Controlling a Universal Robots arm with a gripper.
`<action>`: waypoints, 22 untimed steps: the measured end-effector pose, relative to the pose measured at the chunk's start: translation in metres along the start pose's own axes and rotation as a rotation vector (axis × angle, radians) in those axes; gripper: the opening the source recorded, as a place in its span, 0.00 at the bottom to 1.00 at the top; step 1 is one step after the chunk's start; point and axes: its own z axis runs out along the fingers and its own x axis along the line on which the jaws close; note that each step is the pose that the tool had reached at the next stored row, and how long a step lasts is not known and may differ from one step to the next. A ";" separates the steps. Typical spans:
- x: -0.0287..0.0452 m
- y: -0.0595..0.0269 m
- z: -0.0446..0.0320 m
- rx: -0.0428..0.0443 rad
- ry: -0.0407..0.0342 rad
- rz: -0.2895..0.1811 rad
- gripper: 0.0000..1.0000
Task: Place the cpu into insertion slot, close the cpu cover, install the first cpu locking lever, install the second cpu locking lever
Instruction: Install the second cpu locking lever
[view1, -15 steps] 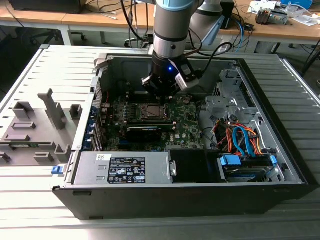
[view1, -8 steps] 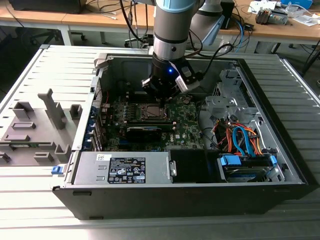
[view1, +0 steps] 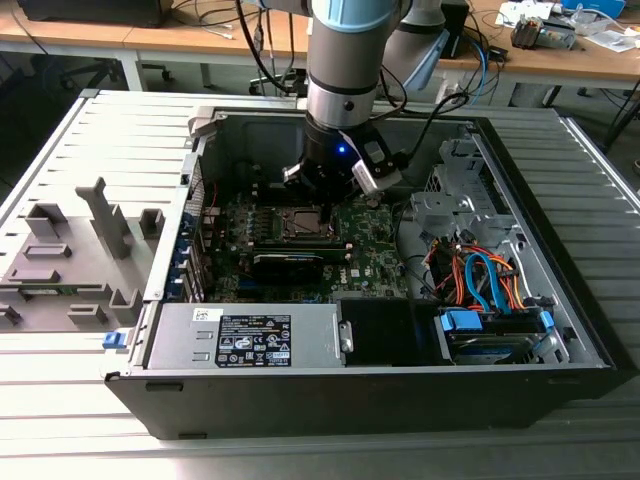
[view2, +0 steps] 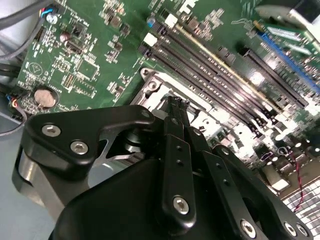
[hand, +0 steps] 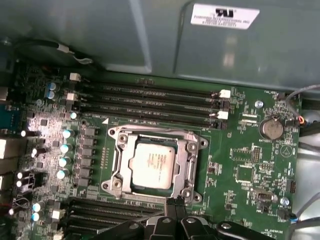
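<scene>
Hovering low over the motherboard (view1: 365, 235) inside the open case (view1: 560, 300), the gripper (hand: 173, 202) has its fingers (view2: 176, 107) pressed together, tips right at the edge of the slot (hand: 116, 184). And the cpu (hand: 154, 164) sits flat in that slot, silver top showing, with the cover (hand: 191, 165) down around it as a metal frame. Memory slots (hand: 150, 102) run just beside the socket
</scene>
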 end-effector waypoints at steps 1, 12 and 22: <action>0.0004 -0.0033 0.0000 0.0000 0.0000 0.000 0.11; 0.0021 -0.0174 -0.0001 0.0000 0.0000 0.000 0.11; -0.0068 -0.0268 0.0024 -0.0004 0.0029 0.000 0.11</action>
